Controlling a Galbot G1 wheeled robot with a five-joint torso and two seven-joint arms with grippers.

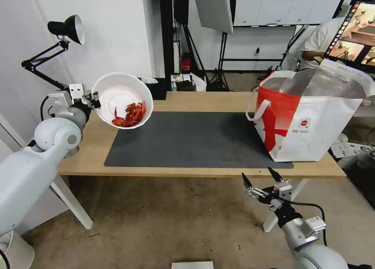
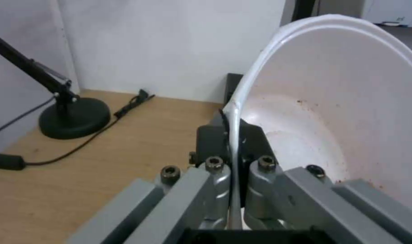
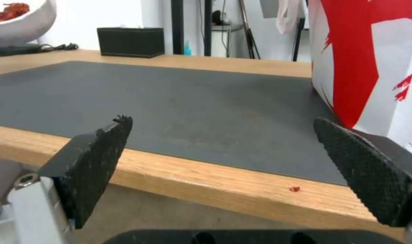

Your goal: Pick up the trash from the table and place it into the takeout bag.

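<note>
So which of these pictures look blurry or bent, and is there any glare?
Head view: sharp, straight lines bow at the edges, takeout bag foil lining shines. Left wrist view: soft; white bowl close. Right wrist view: near fingertips slightly soft, table clear.

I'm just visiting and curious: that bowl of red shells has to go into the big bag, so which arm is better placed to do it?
Probably the left. Its end effector already grips the white bowl by the rim, lifted and tilted. The right end effector is held open just in front of the table edge near the takeout bag.
</note>
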